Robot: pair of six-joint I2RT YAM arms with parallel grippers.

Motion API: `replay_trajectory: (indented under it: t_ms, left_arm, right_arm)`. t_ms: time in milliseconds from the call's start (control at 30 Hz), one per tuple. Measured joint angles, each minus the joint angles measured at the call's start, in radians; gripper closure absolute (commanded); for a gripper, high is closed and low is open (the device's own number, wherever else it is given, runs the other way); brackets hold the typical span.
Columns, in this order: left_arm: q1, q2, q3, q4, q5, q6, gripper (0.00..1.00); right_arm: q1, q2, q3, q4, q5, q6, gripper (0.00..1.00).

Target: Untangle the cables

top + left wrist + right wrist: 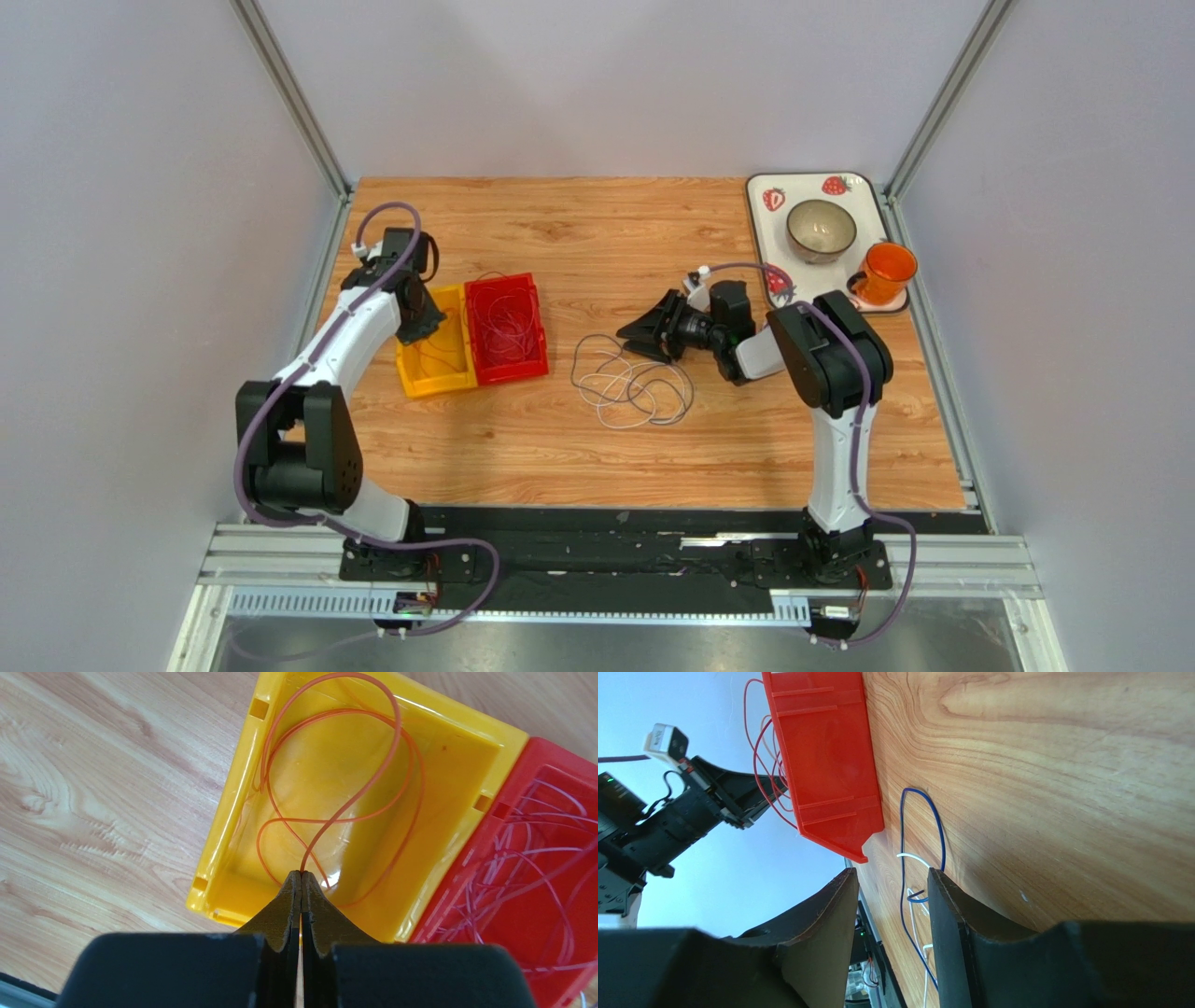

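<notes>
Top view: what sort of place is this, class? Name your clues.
Probably a robotics lab cell: left arm and right arm bolted at a wooden table, grey walls around, cables to sort.

White arms (344, 336), black joints (302, 469), thick purple hoses (909, 553).

Cables (631, 381) on table (589, 224), right of bins (505, 336), tray (807, 182) behind right

- I see one orange cable (354, 801) lying in loose open loops inside the yellow bin (231, 812).
- Several pale cables (533, 861) lie piled in crossed loops in the red bin (453, 892), which touches the yellow one.
- A tangle (631, 381) of white and blue loops lies flat on the table (561, 448), apart from both bins.
</notes>
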Motion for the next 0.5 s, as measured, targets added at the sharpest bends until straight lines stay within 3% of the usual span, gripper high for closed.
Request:
replay_trajectory:
  t_ms: [267,500]
  left_arm:
    - [-0.015,0.066,-0.03,0.054,-0.04,-0.002,1.0]
    - [-0.137,0.074,-0.037,0.082,-0.102,-0.006,1.0]
  right_arm:
    - [-0.002,0.01,0.0,0.032,-0.01,0.022,0.56]
    - [-0.002,0.01,0.0,0.04,-0.016,0.033,0.56]
